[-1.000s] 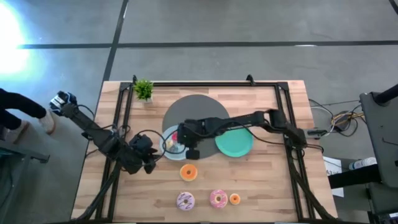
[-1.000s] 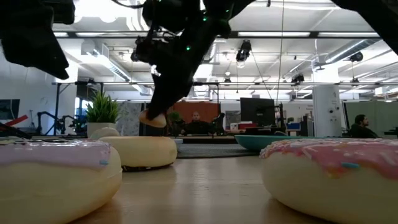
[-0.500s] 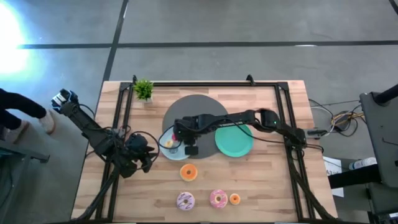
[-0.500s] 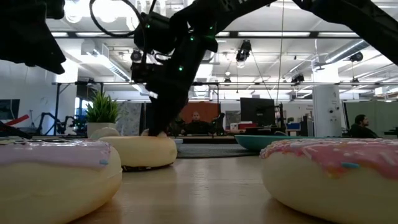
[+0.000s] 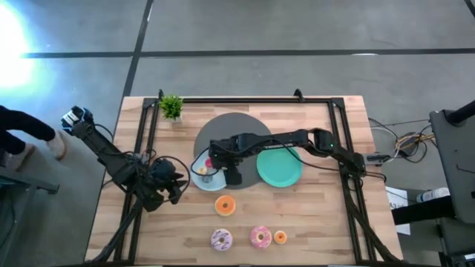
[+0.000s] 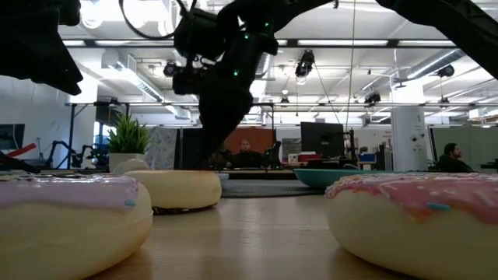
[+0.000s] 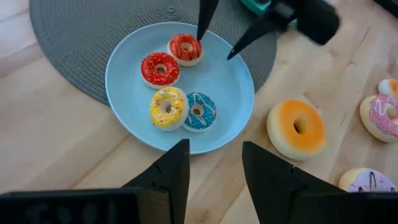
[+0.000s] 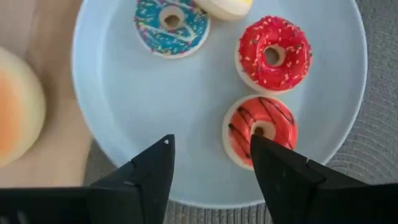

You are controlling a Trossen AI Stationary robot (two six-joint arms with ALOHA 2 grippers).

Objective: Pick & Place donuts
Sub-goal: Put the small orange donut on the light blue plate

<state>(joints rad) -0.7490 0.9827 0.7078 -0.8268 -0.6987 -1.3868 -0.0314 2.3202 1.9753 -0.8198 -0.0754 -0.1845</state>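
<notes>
The light blue plate (image 7: 221, 93) holds several tiny donuts: a red striped one (image 8: 260, 129), a red sprinkled one (image 8: 273, 54), a blue one (image 8: 171, 22) and a yellow one (image 7: 166, 107). My right gripper (image 8: 211, 163) is open over the plate. The striped donut lies flat beside one fingertip. My left gripper (image 7: 214, 163) is open above the table, on the plate's near left. On the wood nearer the front lie an orange donut (image 5: 225, 205), a white-purple one (image 5: 221, 239), a pink one (image 5: 260, 236) and a tiny orange one (image 5: 280, 237).
A green plate (image 5: 279, 169) sits right of the blue plate. Both overlap a grey round mat (image 5: 237, 127). A small potted plant (image 5: 171, 107) stands at the far left corner. Black frame rails (image 5: 148, 148) run along the table's sides. People sit in the room behind.
My right gripper has come down onto the light blue plate with the striped donut. It has then opened and let go. The donut now lies flat on the plate beside the other tiny ones.
</notes>
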